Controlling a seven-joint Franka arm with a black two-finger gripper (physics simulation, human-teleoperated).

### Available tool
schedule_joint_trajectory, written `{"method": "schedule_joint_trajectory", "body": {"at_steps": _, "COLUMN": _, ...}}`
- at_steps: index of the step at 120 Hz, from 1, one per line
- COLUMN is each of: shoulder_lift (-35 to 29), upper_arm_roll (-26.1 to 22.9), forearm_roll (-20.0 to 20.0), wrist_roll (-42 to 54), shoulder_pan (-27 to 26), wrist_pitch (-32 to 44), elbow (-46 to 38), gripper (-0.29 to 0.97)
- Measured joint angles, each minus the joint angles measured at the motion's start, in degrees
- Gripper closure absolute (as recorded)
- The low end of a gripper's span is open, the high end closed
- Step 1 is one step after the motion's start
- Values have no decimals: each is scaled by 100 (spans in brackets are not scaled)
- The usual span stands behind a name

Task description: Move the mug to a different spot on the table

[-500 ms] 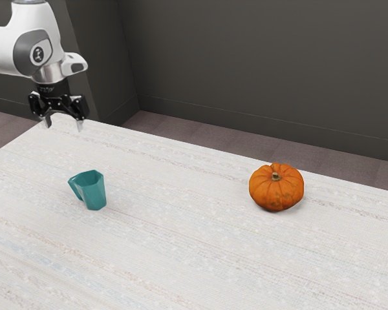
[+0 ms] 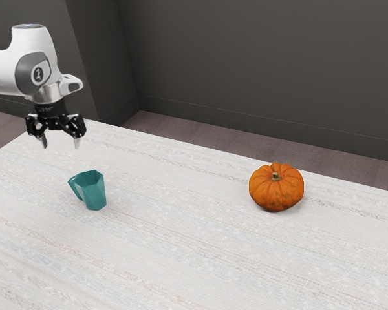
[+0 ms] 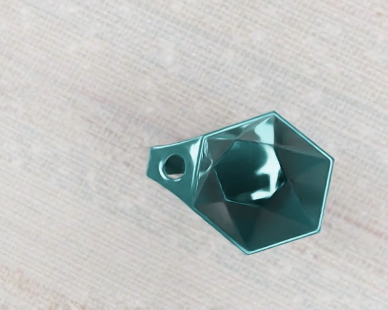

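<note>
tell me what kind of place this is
Probably a bare test room: a pale table with dark grey walls behind, holding a teal mug and an orange pumpkin.

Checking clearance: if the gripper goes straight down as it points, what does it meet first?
Probably the teal mug, almost directly below the gripper; otherwise bare table beside it. Depth is unclear.

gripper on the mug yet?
No, the open gripper hangs in the air above the mug, with a clear gap between them.
</note>
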Motion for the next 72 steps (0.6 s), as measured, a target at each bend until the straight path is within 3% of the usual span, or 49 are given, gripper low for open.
{"method": "schedule_joint_trajectory", "body": {"at_steps": 13, "shoulder_lift": 154, "upper_arm_roll": 231, "forearm_roll": -357, "wrist_roll": -517, "shoulder_pan": 37, "wrist_pitch": 38, "elbow": -75, "gripper": 0}}
{"method": "schedule_joint_trajectory", "body": {"at_steps": 35, "shoulder_lift": 446, "upper_arm_roll": 608, "forearm_roll": -1601, "wrist_roll": -1325, "shoulder_pan": 59, "wrist_pitch": 550, "elbow": -458, "gripper": 0}}
{"method": "schedule_joint_trajectory", "body": {"at_steps": 72, "shoulder_lift": 656, "upper_arm_roll": 749, "forearm_roll": -3445, "wrist_roll": -2237, "shoulder_pan": 198, "wrist_pitch": 1276, "elbow": -913, "gripper": 0}}
